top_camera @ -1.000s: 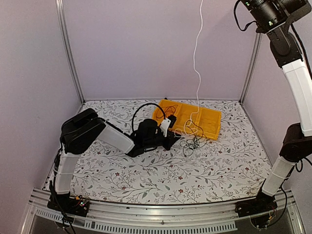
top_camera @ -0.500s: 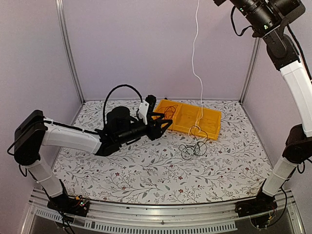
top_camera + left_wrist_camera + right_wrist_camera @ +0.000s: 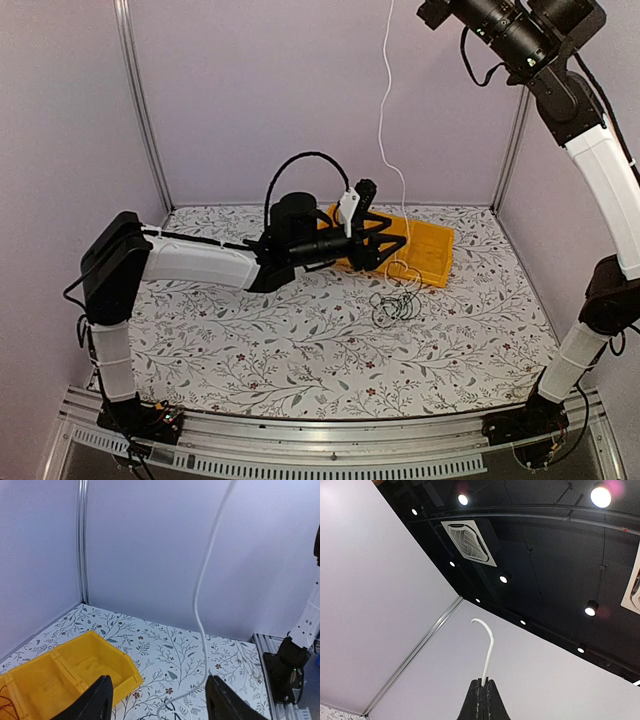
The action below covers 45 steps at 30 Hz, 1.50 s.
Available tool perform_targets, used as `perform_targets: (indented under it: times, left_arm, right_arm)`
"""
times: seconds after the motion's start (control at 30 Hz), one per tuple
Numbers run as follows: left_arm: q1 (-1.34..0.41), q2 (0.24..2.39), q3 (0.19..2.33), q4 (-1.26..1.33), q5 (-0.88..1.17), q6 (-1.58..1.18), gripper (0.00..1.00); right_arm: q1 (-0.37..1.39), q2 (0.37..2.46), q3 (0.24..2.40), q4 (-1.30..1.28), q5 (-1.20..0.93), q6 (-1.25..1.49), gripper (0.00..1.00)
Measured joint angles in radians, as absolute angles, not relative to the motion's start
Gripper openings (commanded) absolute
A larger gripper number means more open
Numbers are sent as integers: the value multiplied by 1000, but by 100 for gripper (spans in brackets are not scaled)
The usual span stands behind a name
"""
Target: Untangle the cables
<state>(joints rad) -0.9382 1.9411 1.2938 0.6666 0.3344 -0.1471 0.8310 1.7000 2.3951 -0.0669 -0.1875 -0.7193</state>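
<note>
Two tools: left tool [image 3: 161, 701] agape by yellow bin [image 3: 431, 251], white cable [image 3: 383, 120] ahead; right tool [image 3: 483, 696] pinching that cable.

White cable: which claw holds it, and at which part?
The right claw grips the white cable near its end, a short curved tip sticking out. The left claw is open, holding nothing.
</note>
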Motion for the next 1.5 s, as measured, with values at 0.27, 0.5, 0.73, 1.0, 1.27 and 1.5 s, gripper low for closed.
perform_targets:
  times: [0.27,0.5,0.73,1.0,1.27,1.5]
  left_arm:
    - [-966,2169,1416,668,360,-206,19]
    - [-911,2234,1215,714,362,-324,19]
    - [-870,2198,1041,772,345,-404,40]
    - [-869,1867,825,773,220,-421,51]
    - [-863,1609,678,702,49,-416,53]
    - [-841,1554,633,580,-27,-398,53]
  right_arm:
    - [839,1718,2413,-66,-191,-695,0]
    - [849,1758,2495,9,-174,-727,0]
    - [848,1742,2461,81,-154,-797,0]
    - [778,1705,2223,105,-147,-785,0]
    - [695,1693,2091,121,-140,-748,0]
    - [632,1686,2030,122,-141,-698,0]
